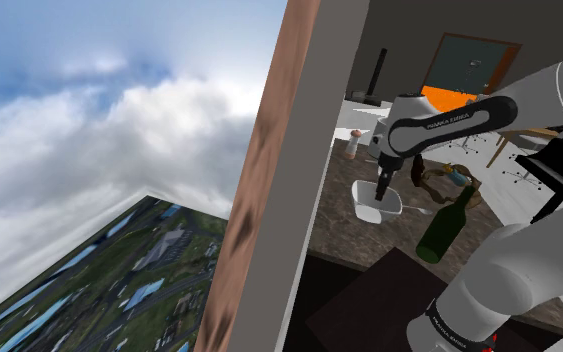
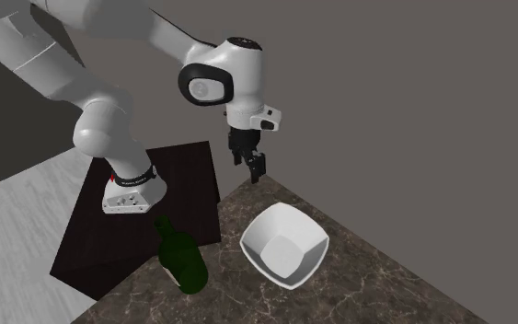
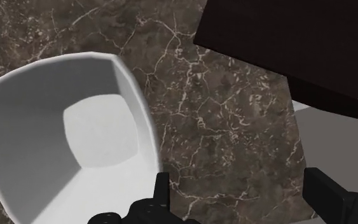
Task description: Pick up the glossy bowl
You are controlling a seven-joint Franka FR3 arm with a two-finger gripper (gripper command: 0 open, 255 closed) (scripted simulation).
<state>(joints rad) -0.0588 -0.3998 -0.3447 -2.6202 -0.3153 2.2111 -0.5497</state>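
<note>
Claw (image 3: 240, 183) gapes wide, clasping nothing, just beside white bowl (image 3: 56, 146).

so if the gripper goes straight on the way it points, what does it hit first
Probably the dark marbled countertop, just beside the white bowl. The open gripper frames bare stone, though one finger sits close to the bowl's rim and might clip it.

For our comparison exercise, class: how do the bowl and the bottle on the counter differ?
The bowl is white; the bottle is dark green. The bowl is low, wide and open, with a squarish rim; the bottle is tall with a narrow neck. The bowl sits nearer the open pincer than the bottle does. Both stand upright on the dark marbled counter, neither held.
</note>
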